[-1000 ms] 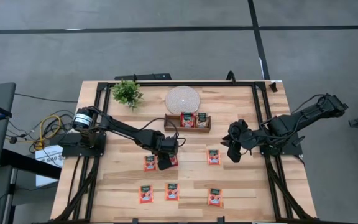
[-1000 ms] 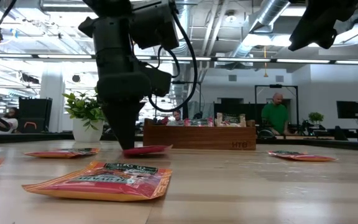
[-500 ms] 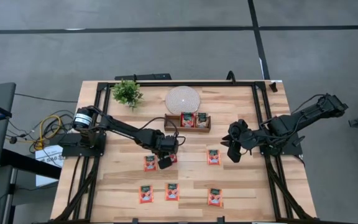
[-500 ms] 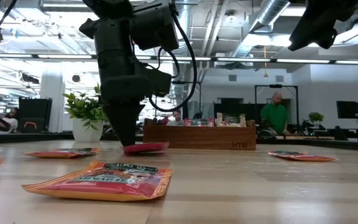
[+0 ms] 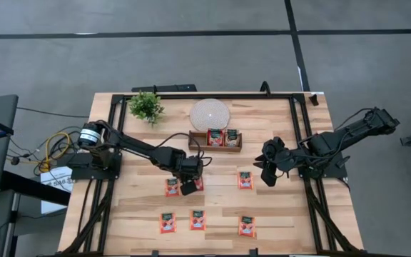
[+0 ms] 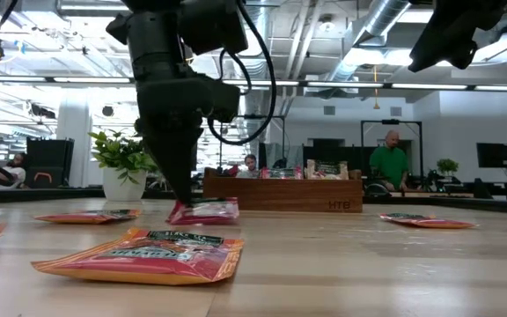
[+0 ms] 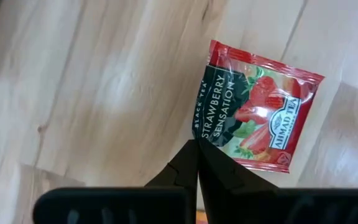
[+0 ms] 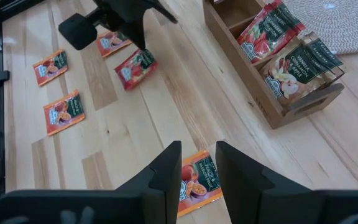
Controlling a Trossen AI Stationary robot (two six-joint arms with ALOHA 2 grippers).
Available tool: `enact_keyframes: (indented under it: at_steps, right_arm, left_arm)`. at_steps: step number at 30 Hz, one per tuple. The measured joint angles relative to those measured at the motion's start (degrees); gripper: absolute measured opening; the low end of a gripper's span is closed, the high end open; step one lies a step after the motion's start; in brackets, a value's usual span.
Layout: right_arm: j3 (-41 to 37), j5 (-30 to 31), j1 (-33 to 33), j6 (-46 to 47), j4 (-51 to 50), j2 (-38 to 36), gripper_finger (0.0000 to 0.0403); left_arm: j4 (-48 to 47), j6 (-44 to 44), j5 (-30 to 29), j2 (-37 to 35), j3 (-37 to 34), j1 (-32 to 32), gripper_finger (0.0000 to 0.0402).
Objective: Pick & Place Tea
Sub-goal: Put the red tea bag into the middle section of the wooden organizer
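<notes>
High view showed the left claw [image 5: 189, 187] just in front of the brown wooden 3-part tray [image 5: 215, 148], pinched shut on the edge of a red strawberry tea sachet with a dark green label [image 7: 253, 114]. In the low view that sachet [image 6: 204, 211] hung tilted from the fingertips, its lower edge at or just above the light wooden worktop [image 6: 368, 264]; which one could not be told. The tray held 2 stacks of sachets [image 5: 222, 137] standing in its compartments, and the round white woven disc [image 5: 210, 113] lay just behind it, with a small green potted plant [image 5: 146, 106] to the disc's left.

5 more red-orange sachets lay flat in front of the tray: 1 [image 5: 170, 187] just left of the left claw, 1 [image 5: 245, 180] toward the right, and 3 in a row nearer the front edge [image 5: 168, 222] [image 5: 198, 219] [image 5: 247, 226].

Right of the tray, the right claw [image 8: 197, 160] hovered above the worktop with its fingers partly apart, holding nothing. A person in a green top [image 6: 389, 165] stood in the room beyond the tray.
</notes>
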Motion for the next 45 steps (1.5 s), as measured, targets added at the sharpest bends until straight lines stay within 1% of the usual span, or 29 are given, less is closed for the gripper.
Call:
enact_keyframes:
  at_steps: [9, 14, 19, 24, 31, 34, 37, 41, 45]
  right_arm:
    - [0.0, -0.02, 0.01, 0.0, -0.01, 0.0, 0.0093]
    - [0.0, -0.02, -0.01, 0.0, -0.02, 0.0, 0.0093]
    - [0.0, 0.07, -0.01, 0.02, 0.76, 0.0, 0.0093]
    - [0.0, 0.09, -1.42, -0.12, 6.63, 0.0, 0.0093]
    - [0.0, -0.42, -7.69, -8.86, 16.92, 0.02, 0.0093]
    - [0.0, -3.32, -11.22, -12.07, 19.54, 0.06, 0.0093]
    - [0.04, -7.98, -14.71, -14.64, 23.11, 1.59, 0.0093]
    - [0.12, -14.12, -18.26, -18.1, 27.88, 5.03, 0.0093]
    - [-0.04, -17.94, -20.87, -20.14, 30.97, 8.48, 0.0093]
  left_arm:
    - [-0.45, -0.44, -0.06, -0.64, 0.07, 0.02, 0.0]
    - [-0.61, -0.5, -0.32, -4.48, 0.15, 0.0, 0.0]
    - [-0.69, -0.59, -2.92, -10.06, 0.17, 0.0, 0.0]
    - [-0.05, 0.11, -6.03, -14.59, 0.2, 0.02, 0.0]
    - [2.39, 4.53, -8.65, -15.91, 1.27, 0.04, 0.0]
    - [3.26, 7.95, -11.74, -15.3, 4.11, 0.07, 0.0]
    - [4.24, 11.94, -13.97, -15.3, 6.96, 1.01, 0.0]
    - [4.83, 15.95, -14.58, -15.3, 10.52, 3.3, 0.0]
    - [5.05, 17.91, -14.58, -15.34, 11.41, 5.06, 0.0]
